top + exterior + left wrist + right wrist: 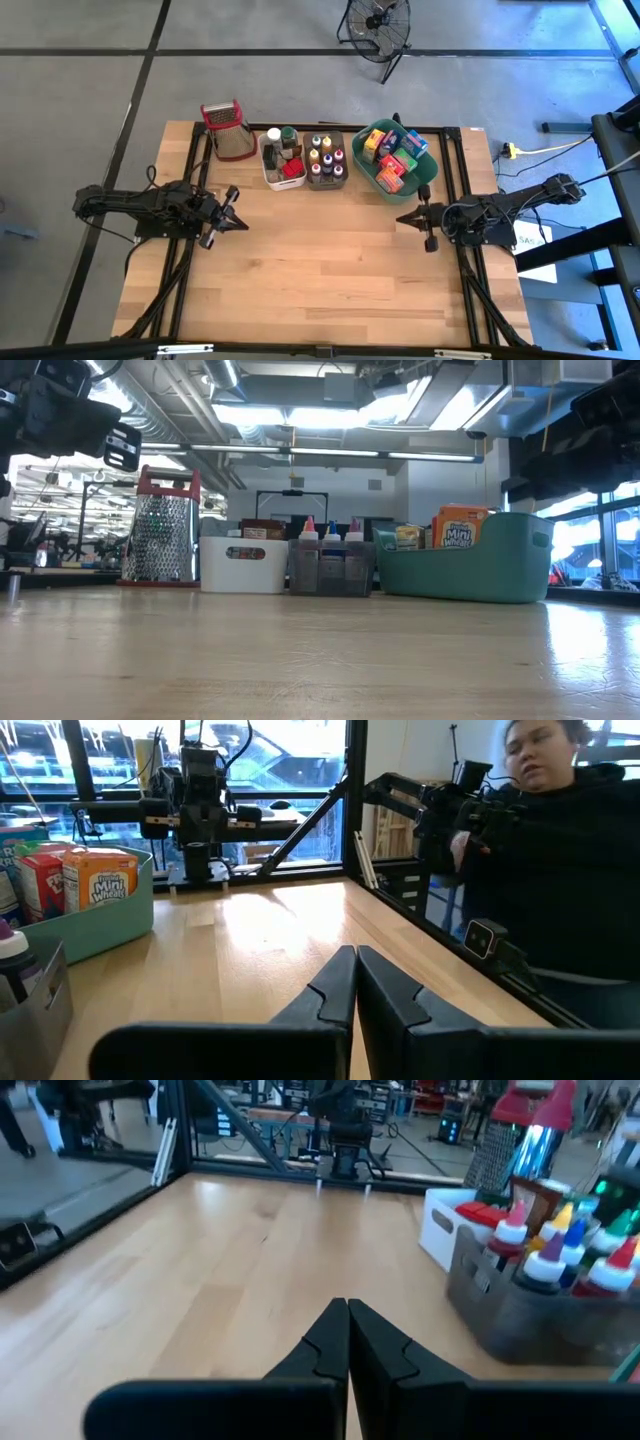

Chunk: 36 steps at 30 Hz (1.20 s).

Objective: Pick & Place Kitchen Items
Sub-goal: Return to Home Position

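Observation:
The kitchen items sit in three bins along the table's far edge. A white bin (281,160) holds jars and a red-topped thing. A grey bin (326,160) holds small bottles with coloured caps (560,1250). A teal bin (398,160) holds colourful boxes (460,526). My left gripper (243,223) hovers shut over the table's left middle, pointing right and holding nothing. My right gripper (401,218) hovers shut over the right middle, pointing left and holding nothing. In the wrist views the left gripper (355,955) and the right gripper (347,1306) each show their fingertips closed together.
A steel box grater with a red handle (229,130) stands at the far left of the bins. Bare wood table (320,260) spreads between and in front of both grippers. A person (570,870) sits beyond the table's near edge in the left wrist view. A fan (375,25) stands on the floor.

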Each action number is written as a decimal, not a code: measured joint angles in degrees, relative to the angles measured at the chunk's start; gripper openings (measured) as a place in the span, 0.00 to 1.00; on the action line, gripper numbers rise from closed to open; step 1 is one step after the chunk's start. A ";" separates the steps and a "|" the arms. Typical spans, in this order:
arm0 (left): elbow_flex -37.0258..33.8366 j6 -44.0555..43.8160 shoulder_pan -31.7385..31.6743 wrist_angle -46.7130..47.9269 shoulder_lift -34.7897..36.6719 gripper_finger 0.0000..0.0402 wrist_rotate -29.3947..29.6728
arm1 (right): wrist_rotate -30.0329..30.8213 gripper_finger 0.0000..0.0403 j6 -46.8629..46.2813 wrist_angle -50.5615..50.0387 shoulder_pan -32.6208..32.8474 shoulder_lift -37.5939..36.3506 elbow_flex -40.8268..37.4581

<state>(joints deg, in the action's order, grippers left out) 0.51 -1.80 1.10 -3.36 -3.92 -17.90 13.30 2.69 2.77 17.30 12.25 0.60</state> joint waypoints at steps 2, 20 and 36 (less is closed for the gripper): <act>0.00 0.00 0.00 0.00 0.00 0.02 0.01 | 0.07 0.01 -2.58 0.01 0.00 0.00 0.00; -0.02 0.00 0.00 0.00 0.00 0.03 0.01 | 0.15 0.01 -3.75 -0.01 0.02 -6.03 0.00; -0.02 0.01 0.00 0.02 0.00 0.03 0.01 | 0.07 0.01 -3.77 0.08 0.02 -12.28 0.00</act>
<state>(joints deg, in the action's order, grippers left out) 0.49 -1.79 1.10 -3.33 -3.92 -17.89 13.37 -1.08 2.85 17.32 -0.03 0.60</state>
